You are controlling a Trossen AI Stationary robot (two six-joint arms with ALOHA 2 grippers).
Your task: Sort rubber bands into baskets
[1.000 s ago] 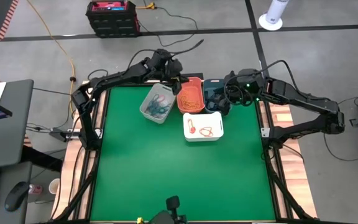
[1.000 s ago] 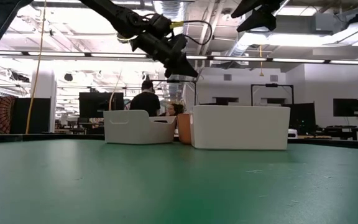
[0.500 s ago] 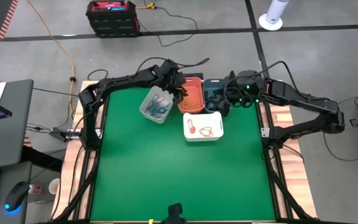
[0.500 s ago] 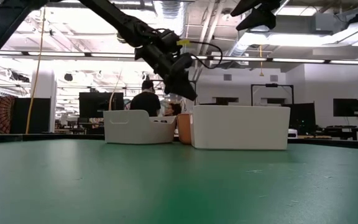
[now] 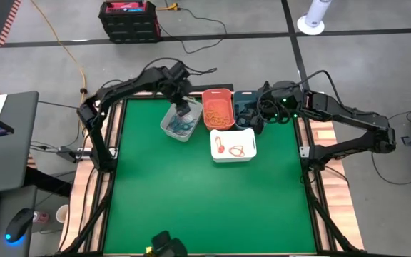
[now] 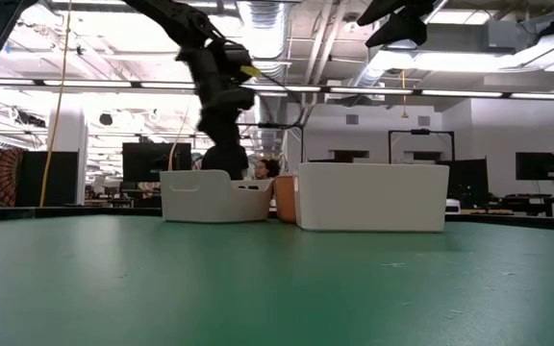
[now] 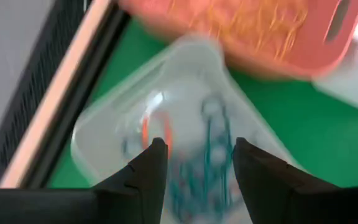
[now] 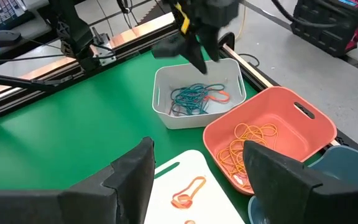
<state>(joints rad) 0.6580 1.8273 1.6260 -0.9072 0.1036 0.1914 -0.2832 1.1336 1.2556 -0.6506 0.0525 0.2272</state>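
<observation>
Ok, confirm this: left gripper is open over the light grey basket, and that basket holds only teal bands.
Not quite. The left gripper is open above the light grey basket, but the right wrist view shows an orange-red band lying among the teal bands.

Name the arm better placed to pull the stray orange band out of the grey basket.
Left. The left gripper hangs open directly over the grey basket, above the orange band among the teal ones. The right gripper sits by the dark blue basket, farther away.
</observation>
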